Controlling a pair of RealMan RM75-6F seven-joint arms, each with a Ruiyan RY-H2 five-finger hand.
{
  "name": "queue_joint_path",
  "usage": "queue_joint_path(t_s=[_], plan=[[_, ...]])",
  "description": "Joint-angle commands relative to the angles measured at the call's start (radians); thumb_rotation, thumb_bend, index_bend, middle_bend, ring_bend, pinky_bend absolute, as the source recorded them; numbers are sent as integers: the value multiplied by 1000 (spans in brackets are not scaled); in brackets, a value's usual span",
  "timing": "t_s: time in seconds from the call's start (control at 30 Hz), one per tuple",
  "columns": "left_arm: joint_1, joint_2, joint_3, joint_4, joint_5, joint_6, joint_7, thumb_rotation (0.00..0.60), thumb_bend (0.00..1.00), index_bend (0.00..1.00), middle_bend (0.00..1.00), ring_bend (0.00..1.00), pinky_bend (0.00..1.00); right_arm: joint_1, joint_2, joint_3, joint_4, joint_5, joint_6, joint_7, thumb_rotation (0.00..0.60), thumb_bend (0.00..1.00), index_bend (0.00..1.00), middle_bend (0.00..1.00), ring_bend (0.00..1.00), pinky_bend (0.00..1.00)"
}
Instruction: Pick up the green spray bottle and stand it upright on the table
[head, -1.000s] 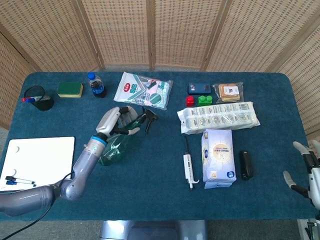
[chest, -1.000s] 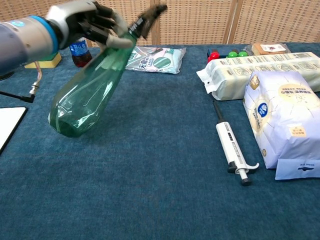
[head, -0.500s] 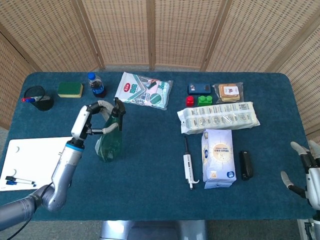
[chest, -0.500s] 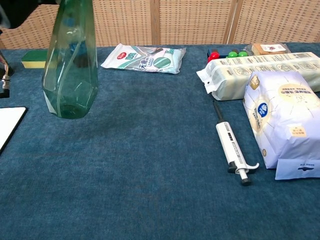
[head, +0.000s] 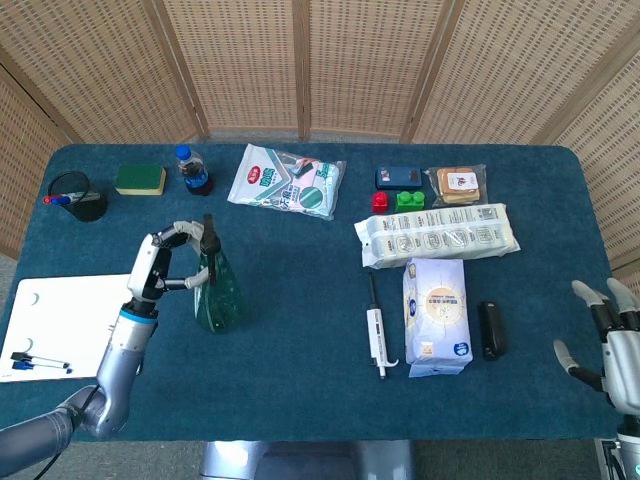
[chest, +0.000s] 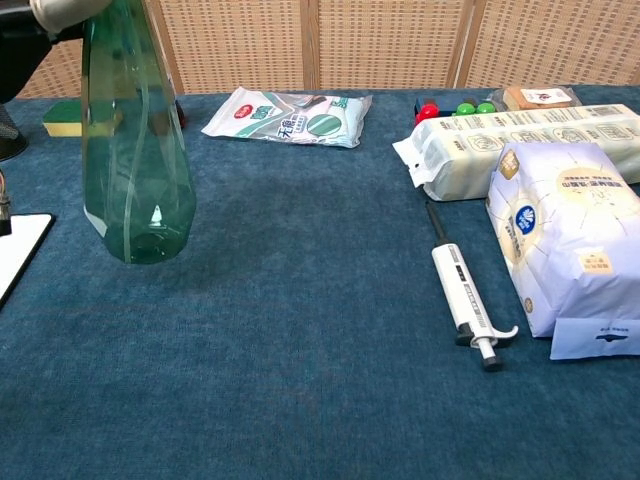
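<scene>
The green spray bottle (head: 217, 295) is held nearly upright over the blue table (head: 300, 300), with its base clear above the cloth. In the chest view the green spray bottle (chest: 133, 150) fills the upper left, its top cut off by the frame. My left hand (head: 170, 262) grips the bottle's neck near the black nozzle. Only a sliver of that hand (chest: 60, 12) shows in the chest view. My right hand (head: 605, 335) hovers at the table's right front corner, fingers spread and holding nothing.
A white board (head: 60, 320) with pens lies left of the bottle. A pipette (head: 376, 335), a white bag (head: 437, 315), a long packet (head: 437, 233) and a black object (head: 491, 329) lie to the right. Wipes (head: 287, 181), a small bottle (head: 193, 170), a sponge (head: 140, 179) and a cup (head: 78, 196) sit behind.
My left hand has swung the bottle from a tilt to upright, carried it left and raised it. The right hand shifted only slightly.
</scene>
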Motion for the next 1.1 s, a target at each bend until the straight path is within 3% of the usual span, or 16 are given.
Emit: queue_joint_path(t_s=[0.03, 0.27, 0.53, 0.9, 1.1], plan=[[26, -38, 36, 41, 35, 62, -19, 600, 325, 510, 503, 456, 593, 2, 1, 1, -3, 2, -3, 0, 600, 349, 138, 258, 57, 136], [51, -109, 59, 151, 67, 165, -12, 600, 324, 506, 498, 453, 596, 12, -1, 3, -11, 10, -20, -11, 600, 348, 137, 258, 57, 136], [57, -163, 72, 258, 57, 187, -54, 600, 325, 500, 491, 451, 602, 24, -6, 7, -25, 18, -34, -30, 600, 350, 136, 258, 58, 135], [114, -237, 130, 379, 81, 276, -72, 600, 325, 500, 488, 451, 651, 27, -6, 7, -37, 20, -36, -39, 600, 347, 136, 258, 57, 135], [126, -266, 133, 442, 93, 331, -78, 600, 325, 502, 486, 451, 660, 28, -8, 5, -40, 20, -39, -41, 600, 350, 135, 258, 57, 135]])
